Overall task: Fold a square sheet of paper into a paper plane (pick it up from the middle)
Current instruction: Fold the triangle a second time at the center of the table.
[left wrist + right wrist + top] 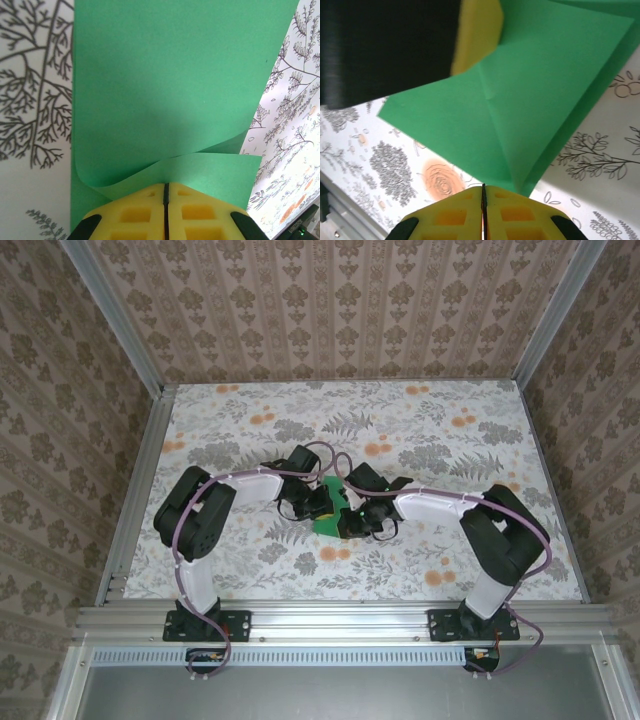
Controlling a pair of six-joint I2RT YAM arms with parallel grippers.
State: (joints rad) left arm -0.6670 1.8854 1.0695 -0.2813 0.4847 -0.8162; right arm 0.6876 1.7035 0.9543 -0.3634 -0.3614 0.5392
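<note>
From above, find the left claw and right claw nose to nose at mid-counter, with the paper plane wedged between them.

Through the left wrist, see pads pressed together and the paper plane spreading ahead, its loose flap curling back to the tips. Cannot tell whether an edge is truly nipped.

Through the right wrist, see the right claw likewise pressed together, with a creased corner of the paper plane just ahead and right of the tips.

Judged mid-fold: creased, not yet a narrow dart. Next, probably press the flap flat along its crease, with the other claw pinning the sheet against sliding.
</note>
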